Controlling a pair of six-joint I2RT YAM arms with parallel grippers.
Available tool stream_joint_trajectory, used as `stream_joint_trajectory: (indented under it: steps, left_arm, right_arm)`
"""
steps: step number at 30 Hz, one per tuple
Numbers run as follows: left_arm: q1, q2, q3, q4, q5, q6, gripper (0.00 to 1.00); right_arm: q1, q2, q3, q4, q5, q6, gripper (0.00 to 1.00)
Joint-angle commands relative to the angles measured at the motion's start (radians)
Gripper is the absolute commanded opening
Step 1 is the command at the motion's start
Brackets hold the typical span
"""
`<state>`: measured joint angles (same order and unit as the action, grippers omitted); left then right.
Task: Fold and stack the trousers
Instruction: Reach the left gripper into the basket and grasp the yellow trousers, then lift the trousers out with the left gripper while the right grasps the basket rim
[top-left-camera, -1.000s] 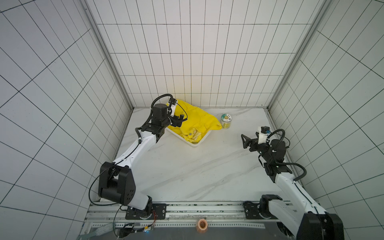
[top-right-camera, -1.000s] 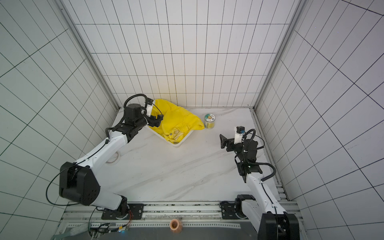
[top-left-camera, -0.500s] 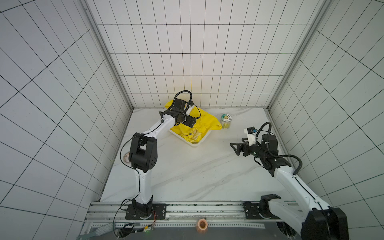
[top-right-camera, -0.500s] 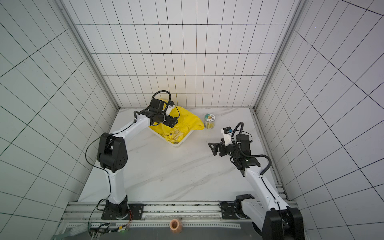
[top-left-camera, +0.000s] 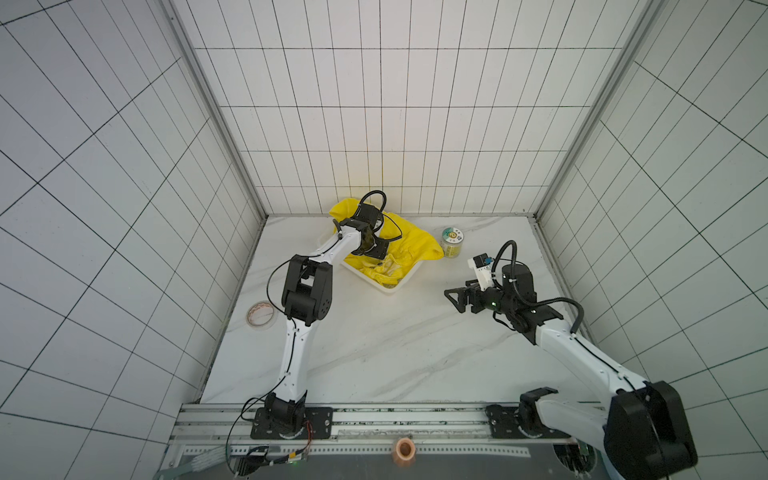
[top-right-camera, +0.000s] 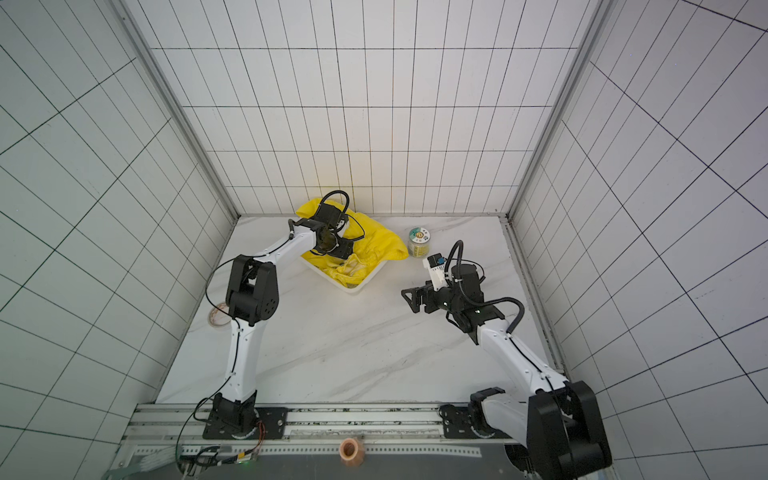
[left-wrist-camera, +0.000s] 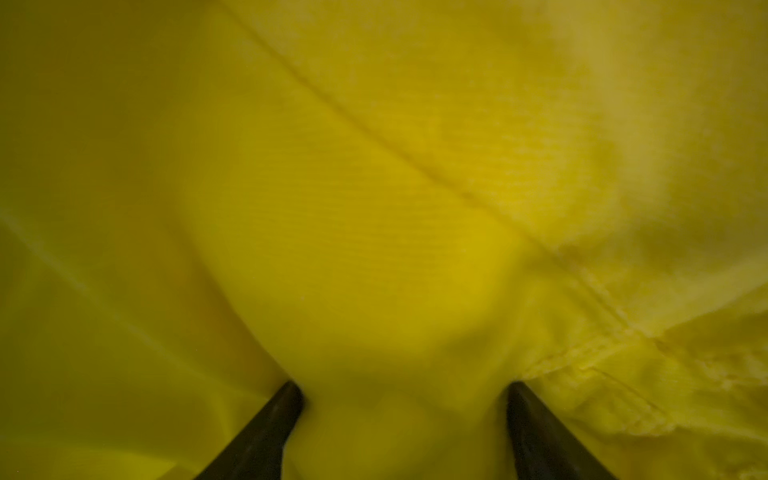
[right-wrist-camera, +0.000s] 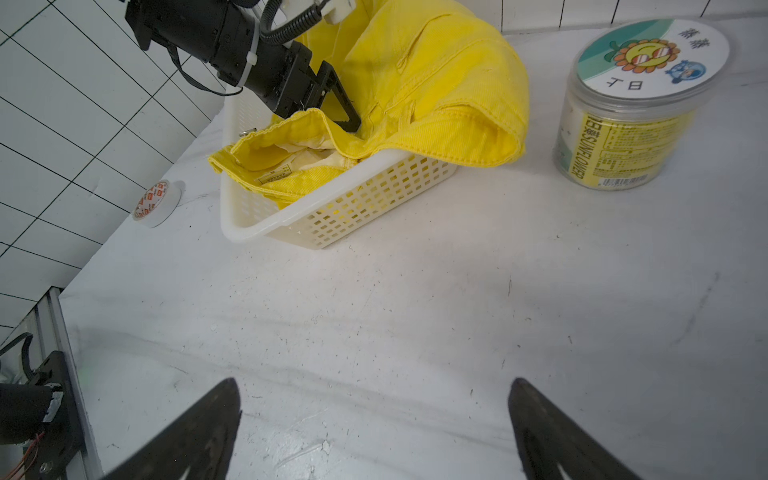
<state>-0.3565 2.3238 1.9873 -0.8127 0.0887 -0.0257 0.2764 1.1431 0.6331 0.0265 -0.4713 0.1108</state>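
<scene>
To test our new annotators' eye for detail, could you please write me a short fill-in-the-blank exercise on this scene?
The trousers lie bunched in a white perforated ____.
The jar beside them shows a cartoon ____ on its lid.
The right gripper hangs over the bare table with its jaws ____.
The left gripper has ____ cloth between its fingers.
Missing words: basket; sunflower; open; yellow.
</scene>
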Motion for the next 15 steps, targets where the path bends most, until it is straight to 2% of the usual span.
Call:
stream_joint_trajectory:
  steps: [1, 3, 6, 9, 15]
  left_arm:
    - [0.001, 0.057, 0.028, -0.053, 0.053, -0.027, 0.38]
    - [0.001, 0.049, 0.046, -0.064, 0.064, -0.031, 0.17]
    - [0.011, -0.001, 0.07, -0.065, 0.092, -0.053, 0.02]
    - [0.022, -0.084, 0.103, -0.081, 0.119, -0.093, 0.0]
    - [0.042, -0.33, 0.077, -0.044, 0.184, -0.208, 0.0]
  right_arm:
    - [0.013, 0.018, 0.113, 0.041, 0.016, 0.039, 1.0]
    - [0.015, 0.026, 0.113, 0.054, 0.027, 0.062, 1.0]
    - [0.015, 0.038, 0.108, 0.091, 0.048, 0.128, 1.0]
    - [0.017, 0.063, 0.113, 0.142, 0.071, 0.232, 1.0]
    - [0.041, 0.154, 0.148, 0.205, 0.117, 0.447, 1.0]
